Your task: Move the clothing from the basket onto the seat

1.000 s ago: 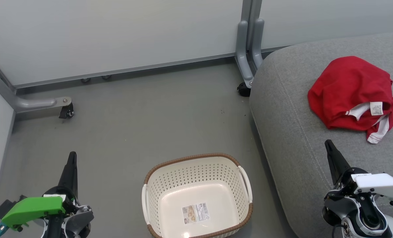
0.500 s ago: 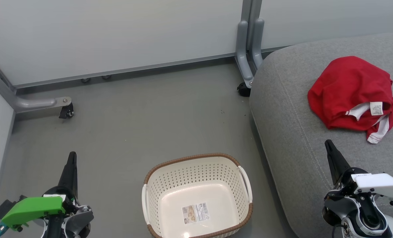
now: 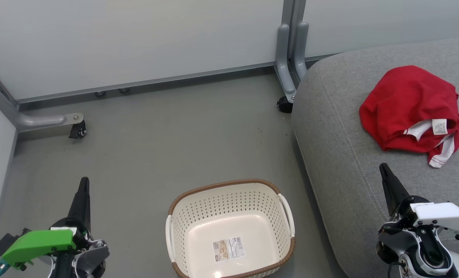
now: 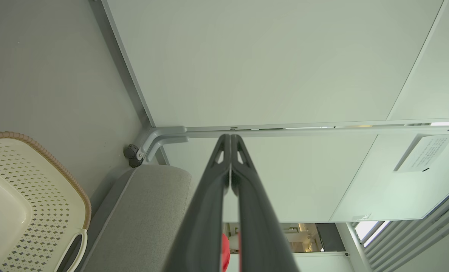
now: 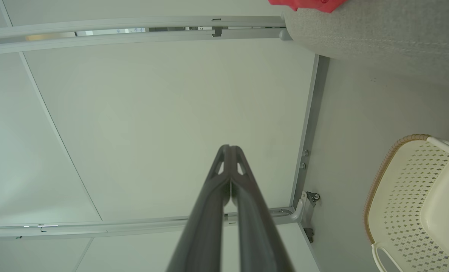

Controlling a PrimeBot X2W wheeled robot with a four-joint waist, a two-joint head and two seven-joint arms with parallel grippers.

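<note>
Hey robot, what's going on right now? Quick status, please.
Left gripper and right gripper shut, holding nothing. Red clothing on the grey seat. Basket holds only its label. Nothing in the way.

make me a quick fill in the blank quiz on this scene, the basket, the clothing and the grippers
1. The clothing lying on the grey seat is ____ in colour.
2. Apart from a paper label, the basket on the floor is ____.
3. The left gripper and the right gripper both have their jaws ____.
Missing words: red; empty; shut.
</note>
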